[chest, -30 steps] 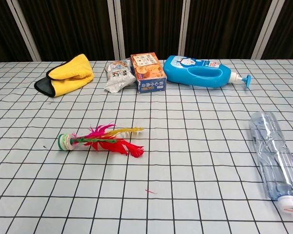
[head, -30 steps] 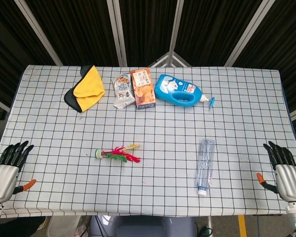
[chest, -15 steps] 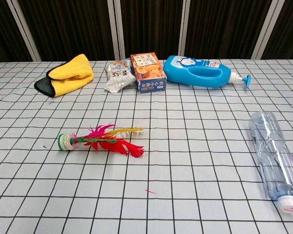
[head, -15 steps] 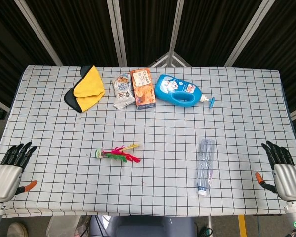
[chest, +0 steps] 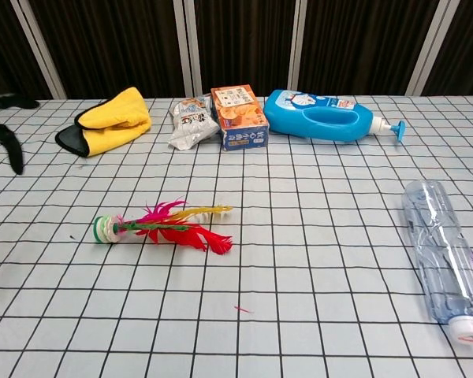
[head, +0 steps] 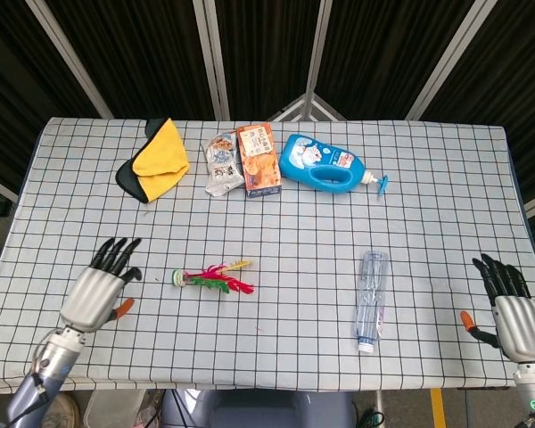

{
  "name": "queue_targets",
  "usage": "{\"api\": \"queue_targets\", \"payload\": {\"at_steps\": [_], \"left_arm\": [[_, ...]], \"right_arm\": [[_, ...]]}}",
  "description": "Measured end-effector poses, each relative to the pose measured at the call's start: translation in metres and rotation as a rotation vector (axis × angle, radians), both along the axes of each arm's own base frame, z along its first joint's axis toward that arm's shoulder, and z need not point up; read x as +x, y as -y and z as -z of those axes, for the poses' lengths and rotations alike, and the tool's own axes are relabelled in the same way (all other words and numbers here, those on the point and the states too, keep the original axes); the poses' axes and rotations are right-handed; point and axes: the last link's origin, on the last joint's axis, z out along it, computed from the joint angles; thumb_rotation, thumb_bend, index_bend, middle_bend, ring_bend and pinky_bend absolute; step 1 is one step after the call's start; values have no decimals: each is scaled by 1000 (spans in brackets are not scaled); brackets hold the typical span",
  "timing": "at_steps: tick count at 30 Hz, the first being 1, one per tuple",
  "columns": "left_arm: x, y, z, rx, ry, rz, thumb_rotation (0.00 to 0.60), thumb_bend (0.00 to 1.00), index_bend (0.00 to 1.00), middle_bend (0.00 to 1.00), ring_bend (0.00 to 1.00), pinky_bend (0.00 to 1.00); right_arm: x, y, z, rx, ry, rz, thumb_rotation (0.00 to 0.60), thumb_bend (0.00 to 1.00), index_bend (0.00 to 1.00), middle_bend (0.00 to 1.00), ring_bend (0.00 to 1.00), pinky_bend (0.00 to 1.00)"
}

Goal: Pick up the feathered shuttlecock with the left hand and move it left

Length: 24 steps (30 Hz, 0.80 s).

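The feathered shuttlecock (head: 212,278) lies flat on the checked tablecloth, its green-and-white base pointing left and its red, pink and yellow feathers (chest: 185,227) to the right. My left hand (head: 100,287) hovers open just left of it, fingers spread, touching nothing. In the chest view only its dark fingertips (chest: 8,142) show at the left edge. Over at the table's front right corner, my right hand (head: 508,307) is open and holds nothing.
A clear plastic bottle (head: 371,300) lies right of centre. Along the back stand a yellow-and-black cloth (head: 155,159), a snack bag (head: 221,164), an orange box (head: 258,159) and a blue detergent bottle (head: 325,162). A small pink feather scrap (chest: 242,309) lies near the front.
My left hand has moved from the front left corner in over the table toward the shuttlecock. The right hand and the shuttlecock have stayed put.
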Motion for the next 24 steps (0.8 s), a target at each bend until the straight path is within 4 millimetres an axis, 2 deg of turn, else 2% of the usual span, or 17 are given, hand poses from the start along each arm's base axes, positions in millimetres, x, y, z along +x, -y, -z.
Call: {"api": "queue_targets", "payload": {"at_steps": [5, 11, 17, 24], "left_arm": [[31, -11, 37, -43, -14, 47, 600, 364, 434, 1, 0, 0], [56, -20, 74, -75, -30, 67, 600, 365, 438, 9, 0, 0], [74, -26, 101, -82, -49, 76, 600, 389, 453, 25, 0, 0], [86, -35, 124, -74, -65, 62, 600, 416, 473, 47, 0, 0]], "right_arm": [[-1, -1, -1, -3, 3, 3, 600, 394, 0, 0, 0, 0], [-1, -1, -3, -5, 4, 5, 600, 394, 0, 0, 0, 0], [-2, -2, -4, -10, 15, 11, 600, 393, 0, 0, 0, 0], [-2, -3, -5, -9, 25, 12, 600, 393, 0, 0, 0, 0]]}}
